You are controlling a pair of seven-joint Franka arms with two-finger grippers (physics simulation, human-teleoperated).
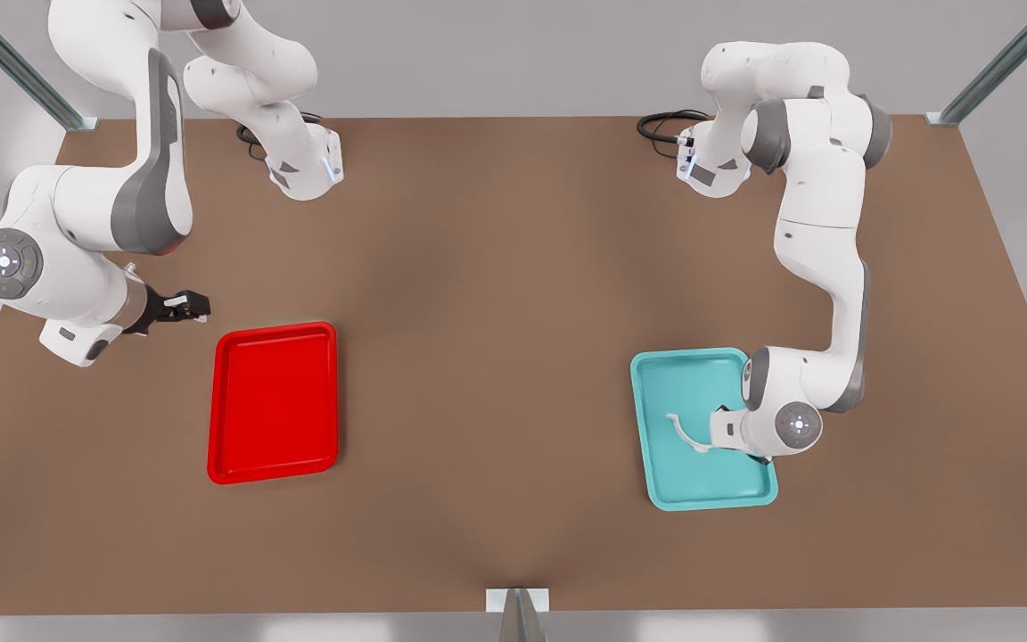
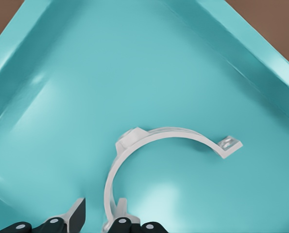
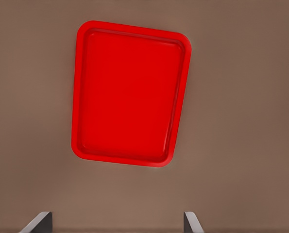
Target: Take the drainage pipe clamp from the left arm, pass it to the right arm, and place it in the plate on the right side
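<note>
light: bright, even — shadows: soft, faint — glare: sheen on teal tray (image 2: 47, 97)

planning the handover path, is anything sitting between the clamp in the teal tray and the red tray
Nothing visible does. The drainage pipe clamp lies in the teal tray at the left gripper; bare table separates it from the red plate.

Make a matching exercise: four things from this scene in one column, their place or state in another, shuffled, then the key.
1. drainage pipe clamp
2. red plate
3. left tool
4. right tool

A. open, straddling one end of the clamp
B. bare, on the front view's left
C. lying in the teal tray
D. open, above the table beside the red plate

Pairs: 1-C, 2-B, 3-A, 4-D
</note>
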